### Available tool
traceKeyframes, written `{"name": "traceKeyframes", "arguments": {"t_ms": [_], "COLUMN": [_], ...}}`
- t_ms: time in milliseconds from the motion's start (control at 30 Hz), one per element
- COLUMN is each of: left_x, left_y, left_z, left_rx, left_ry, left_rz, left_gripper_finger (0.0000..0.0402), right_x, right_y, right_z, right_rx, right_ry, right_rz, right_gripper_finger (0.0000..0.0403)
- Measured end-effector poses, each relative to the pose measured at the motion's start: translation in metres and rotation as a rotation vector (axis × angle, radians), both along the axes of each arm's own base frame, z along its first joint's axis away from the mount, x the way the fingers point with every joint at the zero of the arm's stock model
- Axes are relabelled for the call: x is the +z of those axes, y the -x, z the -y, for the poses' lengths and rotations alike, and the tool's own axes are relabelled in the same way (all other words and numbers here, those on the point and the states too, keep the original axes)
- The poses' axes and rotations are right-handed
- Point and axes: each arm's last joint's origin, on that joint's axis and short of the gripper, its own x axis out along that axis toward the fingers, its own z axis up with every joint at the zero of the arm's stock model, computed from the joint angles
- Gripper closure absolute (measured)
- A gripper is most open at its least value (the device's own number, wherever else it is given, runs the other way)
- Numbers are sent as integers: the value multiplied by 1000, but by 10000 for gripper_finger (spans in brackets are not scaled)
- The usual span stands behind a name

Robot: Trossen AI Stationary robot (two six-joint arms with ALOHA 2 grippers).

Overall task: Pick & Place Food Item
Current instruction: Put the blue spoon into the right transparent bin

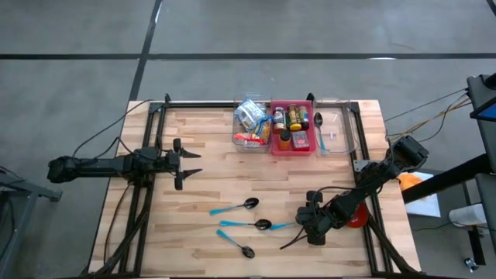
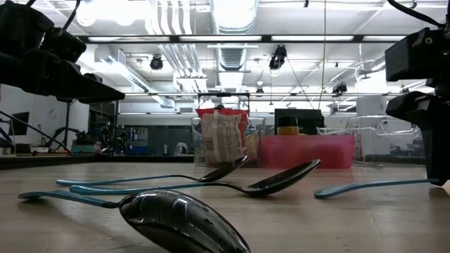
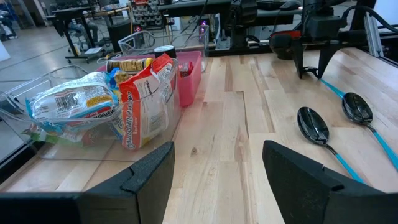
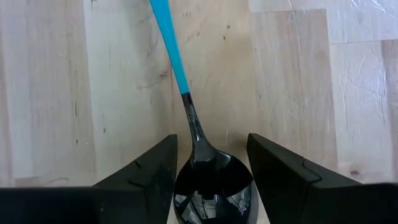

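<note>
Right end effector (image 4: 210, 180) astride spoon (image 4: 211, 186) bowl, perhaps gripping.

My two arms are dark, almost black, built of chunky jointed segments. My left arm (image 1: 116, 166) is a long dark run of links with thin black cables trailing off it across the wood. My right arm (image 1: 364, 190) has a boxy block near its base. My left gripper (image 3: 214, 180) has two broad, matte black fingers (image 3: 149, 177) with angular, faceted faces; my right gripper (image 4: 211, 177) looks the same.
</note>
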Motion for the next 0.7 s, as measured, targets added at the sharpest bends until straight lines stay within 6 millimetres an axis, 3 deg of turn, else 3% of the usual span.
{"name": "traceKeyframes", "arguments": {"t_ms": [700], "left_x": [0], "left_y": [0], "left_z": [0], "left_rx": [-1], "left_ry": [-3], "left_rz": [0], "left_gripper_finger": [158], "right_x": [0], "right_y": [0], "right_z": [1], "right_rx": [-2], "right_ry": [6], "right_rz": [-1], "right_gripper_finger": [387]}}
